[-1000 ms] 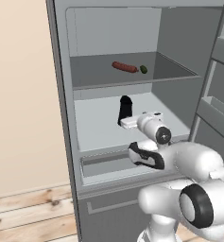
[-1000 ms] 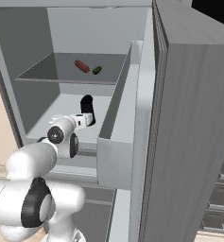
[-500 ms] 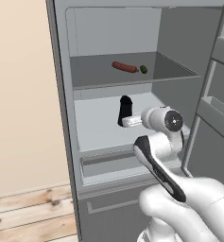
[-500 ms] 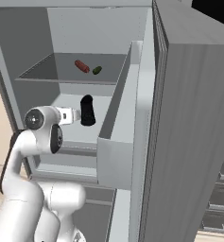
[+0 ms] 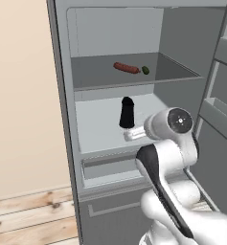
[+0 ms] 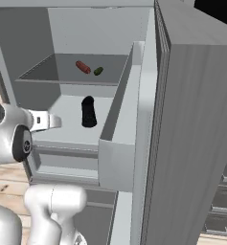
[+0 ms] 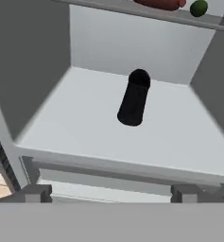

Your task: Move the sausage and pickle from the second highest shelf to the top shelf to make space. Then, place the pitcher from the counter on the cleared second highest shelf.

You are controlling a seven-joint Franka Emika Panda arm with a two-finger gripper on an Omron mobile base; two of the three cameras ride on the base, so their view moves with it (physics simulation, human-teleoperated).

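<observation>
The black pitcher (image 5: pixel 127 112) (image 6: pixel 88 111) (image 7: pixel 133 99) stands upright on the pale second highest shelf (image 5: pixel 98 131) (image 7: pixel 75 118) of the open fridge. Above it, on the darker top shelf (image 5: pixel 96 76) (image 6: pixel 52 72), lie the red-brown sausage (image 5: pixel 126 68) (image 6: pixel 83 67) (image 7: pixel 160 4) and, just right of it, the small green pickle (image 5: pixel 145 70) (image 6: pixel 98 71) (image 7: pixel 198 8). My gripper (image 7: pixel 111 194) (image 5: pixel 130 136) is open and empty. It hangs in front of the shelf's front edge, facing the pitcher from a short distance. The counter is out of view.
The fridge door (image 6: pixel 191 119) stands open on the right, and its bins (image 5: pixel 220 115) (image 6: pixel 119 110) reach toward the shelves. A drawer front (image 5: pixel 110 165) sits just below the pale shelf. A beige wall (image 5: pixel 19 95) and wooden floor (image 5: pixel 33 215) lie to the left.
My hand has drawn back from the pitcher toward the fridge front, and the arm's elbow has risen. The pitcher stays on the shelf.
</observation>
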